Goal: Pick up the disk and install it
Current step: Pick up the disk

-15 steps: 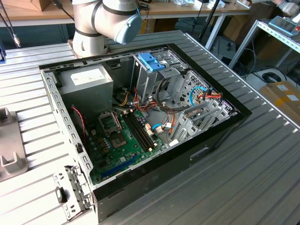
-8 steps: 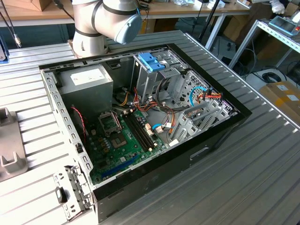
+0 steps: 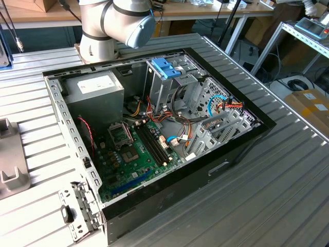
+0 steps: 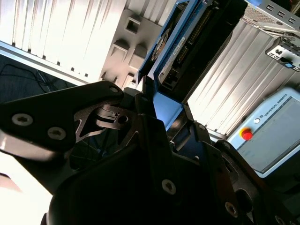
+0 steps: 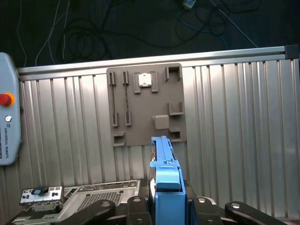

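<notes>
The flat grey-metal disk [image 5: 166, 180] with light-blue plastic rails is clamped edge-on in the black hand [image 5: 168, 204]. Probably best kept firmly gripped and untilted, well off the ribbed metal surface [image 5: 243, 140].

Robotics lab or electronics workshop by the look: ribbed alu desk [image 3: 288, 180] w/ robot arm [image 3: 110, 23] on it, opened PC case [image 3: 180, 198] w/ bare motherboard [image 3: 133, 154], grey fixture plate [image 5: 145, 103], teach pendant [image 5: 8, 124] w/ red stop button [image 5: 5, 99], loose cables [image 5: 89, 33] on dark floor [image 5: 150, 18], wooden desks [image 3: 205, 9] + metal shelf [image 3: 308, 38] behind
</notes>
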`<action>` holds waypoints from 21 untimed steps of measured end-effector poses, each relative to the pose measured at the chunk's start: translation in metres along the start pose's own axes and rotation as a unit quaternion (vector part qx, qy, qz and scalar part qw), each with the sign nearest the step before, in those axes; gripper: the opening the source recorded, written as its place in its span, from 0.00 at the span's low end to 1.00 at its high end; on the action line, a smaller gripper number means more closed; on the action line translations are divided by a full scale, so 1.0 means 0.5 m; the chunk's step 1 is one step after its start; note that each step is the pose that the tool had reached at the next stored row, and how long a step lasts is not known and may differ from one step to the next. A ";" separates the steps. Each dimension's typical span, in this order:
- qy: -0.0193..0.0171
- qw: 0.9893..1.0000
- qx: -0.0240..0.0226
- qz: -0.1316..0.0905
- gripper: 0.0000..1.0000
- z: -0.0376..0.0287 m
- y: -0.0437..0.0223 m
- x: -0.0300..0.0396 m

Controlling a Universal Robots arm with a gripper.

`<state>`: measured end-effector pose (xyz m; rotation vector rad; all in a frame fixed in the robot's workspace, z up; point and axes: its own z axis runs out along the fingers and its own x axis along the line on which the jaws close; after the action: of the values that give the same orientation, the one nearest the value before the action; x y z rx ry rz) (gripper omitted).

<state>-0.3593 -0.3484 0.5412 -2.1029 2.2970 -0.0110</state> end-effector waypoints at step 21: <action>0.001 1.000 0.000 0.000 0.37 0.001 -0.029 -0.003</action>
<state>-0.3449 -0.3484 0.5408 -2.1042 2.2983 -0.0140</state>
